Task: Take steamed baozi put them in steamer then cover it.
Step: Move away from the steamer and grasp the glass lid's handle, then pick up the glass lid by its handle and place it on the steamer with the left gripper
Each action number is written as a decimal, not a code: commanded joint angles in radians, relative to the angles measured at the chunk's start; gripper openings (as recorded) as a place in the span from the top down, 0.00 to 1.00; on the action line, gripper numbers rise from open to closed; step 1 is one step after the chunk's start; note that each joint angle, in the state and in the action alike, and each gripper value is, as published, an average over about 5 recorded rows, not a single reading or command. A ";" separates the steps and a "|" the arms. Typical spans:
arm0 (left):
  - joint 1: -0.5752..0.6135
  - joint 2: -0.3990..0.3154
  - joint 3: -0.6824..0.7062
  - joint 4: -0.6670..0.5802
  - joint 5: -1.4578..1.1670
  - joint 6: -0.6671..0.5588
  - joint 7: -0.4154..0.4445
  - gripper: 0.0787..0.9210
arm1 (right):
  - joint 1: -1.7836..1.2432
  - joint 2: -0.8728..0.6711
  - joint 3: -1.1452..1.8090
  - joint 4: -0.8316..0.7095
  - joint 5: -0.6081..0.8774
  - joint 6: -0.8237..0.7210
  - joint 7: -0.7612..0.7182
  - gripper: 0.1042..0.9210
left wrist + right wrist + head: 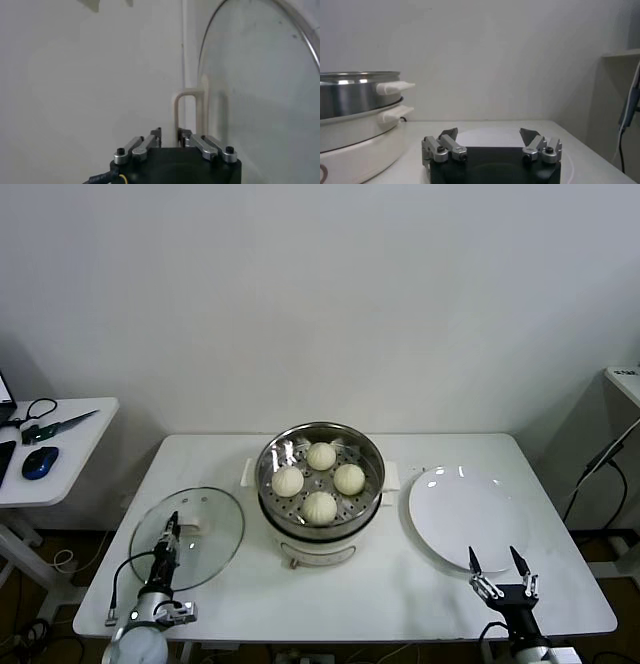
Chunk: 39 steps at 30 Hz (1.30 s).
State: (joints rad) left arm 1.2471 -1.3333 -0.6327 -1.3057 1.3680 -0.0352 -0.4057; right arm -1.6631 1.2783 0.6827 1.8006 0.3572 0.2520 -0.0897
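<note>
Four cream-white baozi [321, 455] sit on the perforated tray inside the shiny steamer [264, 474], which stands uncovered at the table's middle on its cream base. The steamer also shows in the right wrist view [355, 95]. The glass cover [215, 529] lies flat on the table to the steamer's left. My left gripper [173, 522] is low over the cover's near-left part, turned on its side, jaws partly open and closing. The cover's cream handle [190, 95] stands between the fingers of the left gripper [170, 132]. My right gripper [497, 561] is open and empty at the plate's near edge.
A flat white plate [460, 509] lies right of the steamer and also shows in the right wrist view [490, 137]. A side table [60, 454] at far left holds a blue mouse, scissors and cables. A white shelf [625, 379] stands at far right.
</note>
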 commanded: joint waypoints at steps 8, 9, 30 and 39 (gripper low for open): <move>0.009 0.015 -0.012 -0.114 -0.157 0.013 0.039 0.94 | 0.000 0.004 0.009 0.002 0.003 0.002 0.005 0.12; 0.015 0.024 -0.013 -0.142 -0.178 0.019 0.051 0.94 | 0.000 0.003 0.011 0.004 0.003 0.002 0.005 0.12; -0.016 0.377 0.154 -0.815 -0.329 0.546 0.598 0.94 | 0.011 -0.001 0.006 0.000 -0.041 -0.019 0.017 0.12; -0.180 0.225 0.532 -0.888 -0.094 0.696 0.748 0.94 | 0.040 -0.003 0.003 -0.009 -0.041 -0.010 0.016 0.12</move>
State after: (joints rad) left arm 1.1967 -1.0479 -0.4257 -2.0254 1.1122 0.4487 0.1292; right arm -1.6384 1.2775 0.6871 1.7947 0.3220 0.2396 -0.0724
